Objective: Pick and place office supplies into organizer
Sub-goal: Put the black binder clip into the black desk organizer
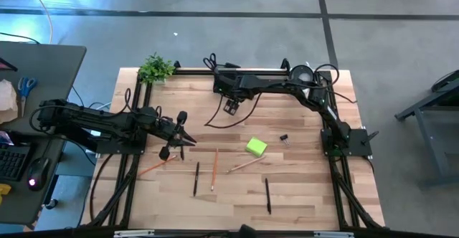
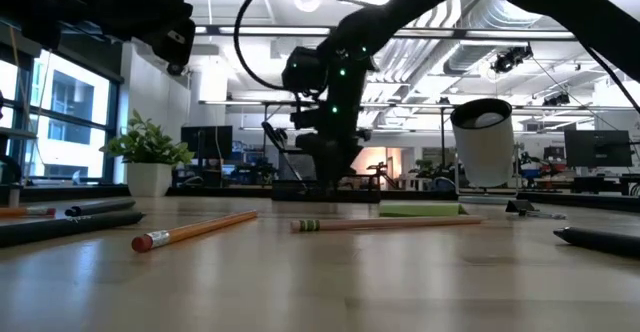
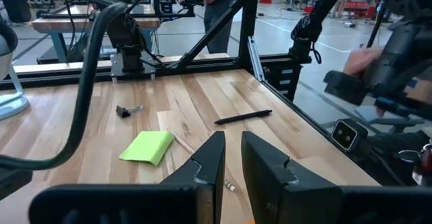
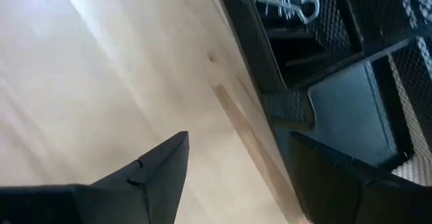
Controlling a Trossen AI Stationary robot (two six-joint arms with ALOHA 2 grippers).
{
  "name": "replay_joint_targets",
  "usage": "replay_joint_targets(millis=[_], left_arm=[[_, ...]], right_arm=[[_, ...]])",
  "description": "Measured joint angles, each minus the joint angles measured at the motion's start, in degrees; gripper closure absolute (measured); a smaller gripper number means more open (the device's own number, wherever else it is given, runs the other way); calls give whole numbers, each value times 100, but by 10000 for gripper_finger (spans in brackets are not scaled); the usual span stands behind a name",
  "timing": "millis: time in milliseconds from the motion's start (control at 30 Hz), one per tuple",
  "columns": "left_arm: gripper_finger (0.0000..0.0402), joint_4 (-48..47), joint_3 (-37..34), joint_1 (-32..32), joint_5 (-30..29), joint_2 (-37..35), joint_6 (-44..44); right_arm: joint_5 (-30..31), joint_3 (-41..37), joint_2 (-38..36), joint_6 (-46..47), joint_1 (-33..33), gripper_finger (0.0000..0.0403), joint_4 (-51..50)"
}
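right claw spread wide, empty, over organizer at counter 12 o'clock | left claw narrow, empty, at 9 o'clock | sticky pad centre, binder clip beside at 3 o'clock | pencils, pens toward 6 o'clock

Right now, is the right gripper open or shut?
Open. In the right wrist view the right gripper has its two dark fingers spread wide apart with bare wood between them, beside the black mesh organizer; nothing is held.
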Motion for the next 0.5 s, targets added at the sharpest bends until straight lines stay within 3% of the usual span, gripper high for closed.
replay_joint_targets(millis=[400, 500], left_arm=[[362, -2, 0, 0, 0, 0, 9], [362, -4, 0, 0, 0, 0, 13]], right_arm=[[163, -613, -3, 288, -532, 155, 941], [-226, -595, 4, 365, -507, 155, 944]])
